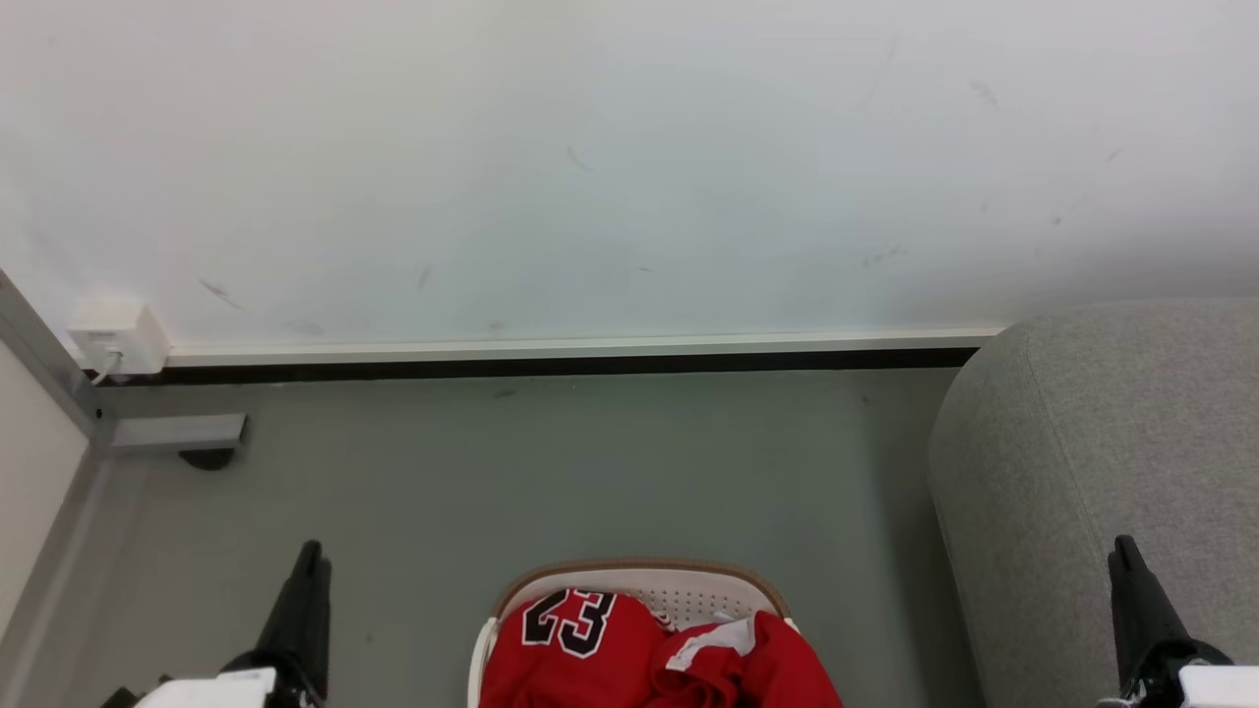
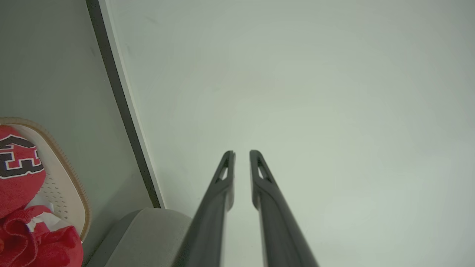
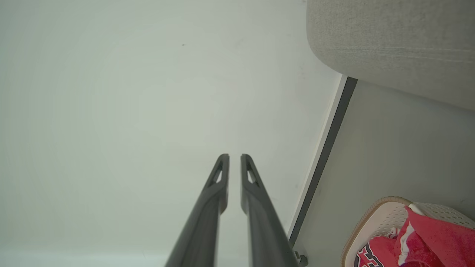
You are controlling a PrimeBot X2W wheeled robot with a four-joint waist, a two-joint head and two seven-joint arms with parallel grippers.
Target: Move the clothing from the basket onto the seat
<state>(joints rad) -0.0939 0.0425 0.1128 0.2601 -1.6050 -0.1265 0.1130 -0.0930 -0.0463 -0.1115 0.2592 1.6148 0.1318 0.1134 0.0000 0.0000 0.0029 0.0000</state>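
The clothing (image 1: pixel 629 659), a red jersey with a black number 23, lies bunched in the white basket (image 1: pixel 639 567) at the bottom centre of the head view. The grey seat (image 1: pixel 1102 462) stands to the basket's right. My left gripper (image 1: pixel 310 560) is raised left of the basket, and my right gripper (image 1: pixel 1121 556) hangs in front of the seat. In the left wrist view the left gripper (image 2: pixel 242 154) has a narrow gap and holds nothing; the jersey (image 2: pixel 18 185), basket (image 2: pixel 74 181) and seat (image 2: pixel 148 237) show beside it. The right gripper (image 3: pixel 234 157) is likewise slightly open and empty, near the seat (image 3: pixel 389 37), basket (image 3: pixel 367 218) and jersey (image 3: pixel 438 237).
A pale wall with a white and black skirting strip (image 1: pixel 590 356) runs behind the basket. A white socket box (image 1: pixel 113 334) and a grey metal bracket (image 1: pixel 177 433) sit at the far left. Grey floor (image 1: pixel 590 472) lies between wall and basket.
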